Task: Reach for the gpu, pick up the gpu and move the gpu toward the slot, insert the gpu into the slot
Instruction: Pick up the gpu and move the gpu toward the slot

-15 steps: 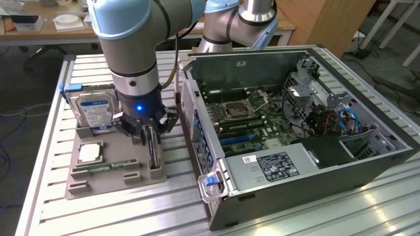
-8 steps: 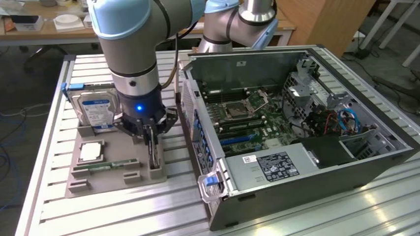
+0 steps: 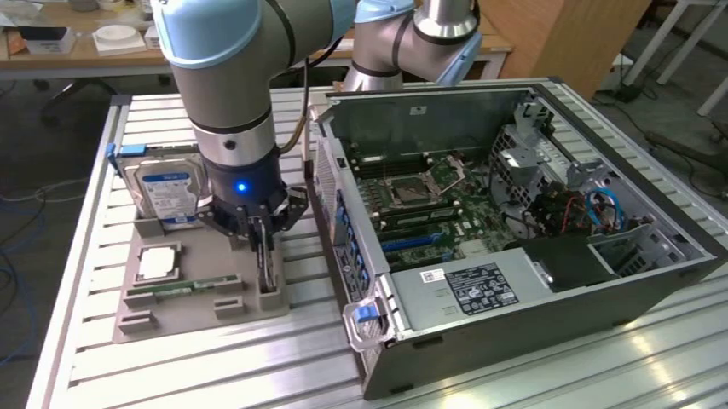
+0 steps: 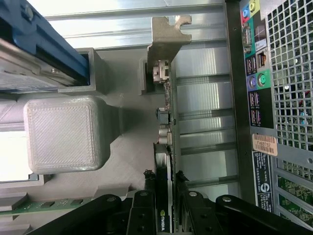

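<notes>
The gpu (image 3: 268, 271) stands on its edge in a holder of the grey fixture (image 3: 193, 311), just beside the open computer case (image 3: 546, 281). My gripper (image 3: 265, 243) points straight down over it. In the wrist view the two black fingers (image 4: 143, 198) sit tight against both faces of the gpu (image 4: 166, 127), so my gripper (image 4: 164, 185) is shut on the card. Its silver end bracket (image 4: 165, 41) still rests in the fixture. Inside the case, the blue slot (image 3: 412, 242) lies on the motherboard.
A blue-labelled hard drive (image 3: 165, 192) stands in the fixture behind the gripper, with a processor (image 3: 157, 264) and a memory stick (image 3: 182, 288) lying flat nearby. The case's back panel (image 4: 259, 98) with its ports runs close alongside the card. The table is ribbed aluminium.
</notes>
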Controlling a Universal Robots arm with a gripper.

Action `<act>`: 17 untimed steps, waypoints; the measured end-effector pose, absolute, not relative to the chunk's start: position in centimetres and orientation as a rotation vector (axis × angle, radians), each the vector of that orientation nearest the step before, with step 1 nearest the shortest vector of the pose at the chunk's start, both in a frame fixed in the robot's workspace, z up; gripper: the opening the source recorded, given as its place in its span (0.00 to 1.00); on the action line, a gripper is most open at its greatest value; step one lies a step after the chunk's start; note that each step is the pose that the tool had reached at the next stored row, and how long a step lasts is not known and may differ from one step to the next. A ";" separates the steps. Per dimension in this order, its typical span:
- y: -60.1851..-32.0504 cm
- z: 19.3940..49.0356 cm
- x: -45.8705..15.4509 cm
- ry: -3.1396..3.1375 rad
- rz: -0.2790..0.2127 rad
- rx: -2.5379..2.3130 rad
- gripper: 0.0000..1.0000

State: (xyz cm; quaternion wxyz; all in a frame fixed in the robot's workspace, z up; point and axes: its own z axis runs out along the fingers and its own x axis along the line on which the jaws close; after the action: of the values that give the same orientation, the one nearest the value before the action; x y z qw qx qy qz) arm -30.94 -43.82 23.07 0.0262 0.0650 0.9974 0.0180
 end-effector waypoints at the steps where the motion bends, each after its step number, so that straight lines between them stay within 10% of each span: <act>1: -43.8 23.1 -30.9 3.082 0.056 0.201 0.27; 17: -43.8 23.5 -30.9 3.082 0.056 0.201 0.27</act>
State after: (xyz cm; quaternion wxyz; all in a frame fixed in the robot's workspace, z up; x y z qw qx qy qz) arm -30.94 -43.81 23.47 0.0262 0.0650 0.9974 0.0182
